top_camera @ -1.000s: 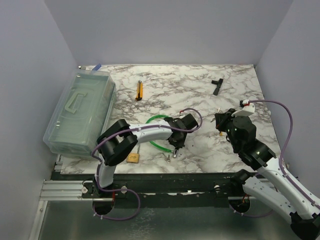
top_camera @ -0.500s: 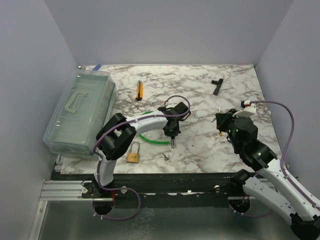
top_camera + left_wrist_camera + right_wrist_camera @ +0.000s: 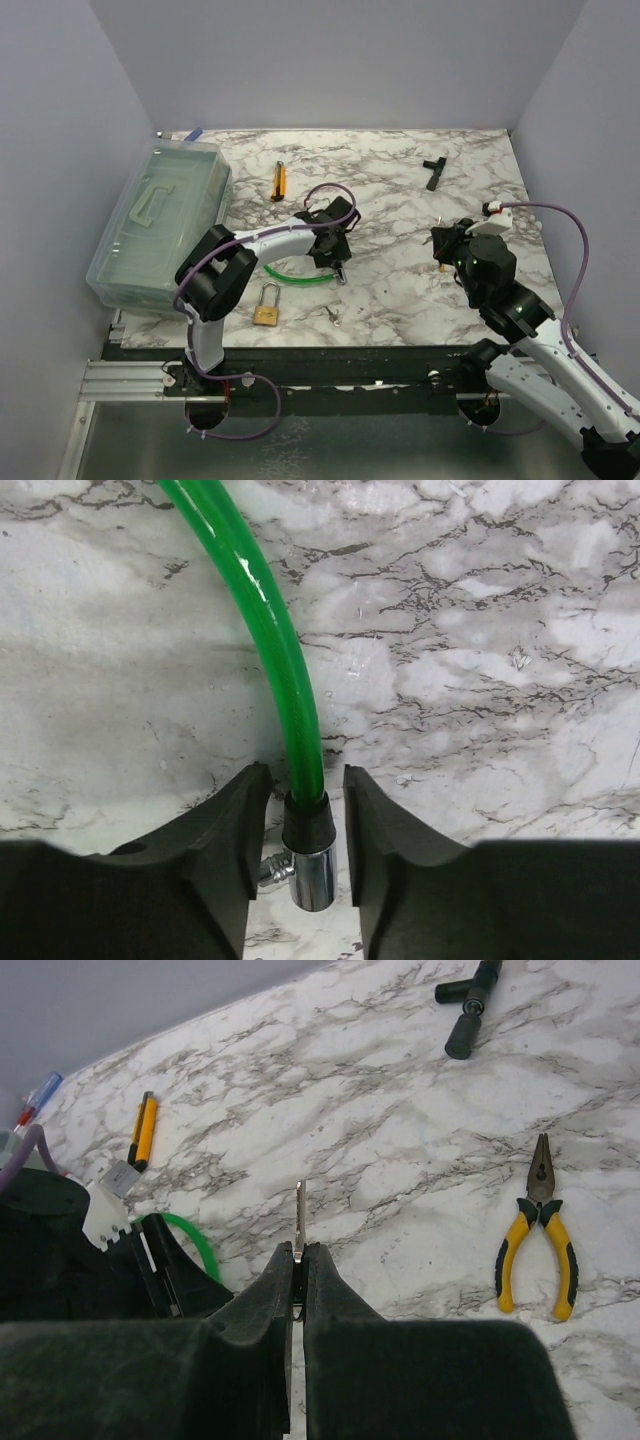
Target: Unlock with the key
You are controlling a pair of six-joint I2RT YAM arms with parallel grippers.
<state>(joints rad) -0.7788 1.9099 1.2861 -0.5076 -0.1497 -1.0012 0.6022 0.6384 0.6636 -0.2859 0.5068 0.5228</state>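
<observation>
Left hand (image 3: 305,780) is being held spread astride the green cable (image 3: 270,620), seemingly to clear it aside. Right hand (image 3: 298,1260) is being pinched on a long thin metal tool.

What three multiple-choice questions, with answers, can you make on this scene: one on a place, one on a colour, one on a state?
1. Where does the brass padlock lie?
A. in a drawer
B. on the table, near its front edge
C. on a shelf

2. What colour is the cable that the left gripper straddles?
A. red
B. green
C. blue

3. How is the right gripper?
A. wide open
B. shut on the padlock
C. shut on a long thin metal tool

Answers: 1 B, the top view shows it on the marble; 2 B, the left wrist view shows green; 3 C, a silvery blade sticks out between the pressed fingers.
</observation>
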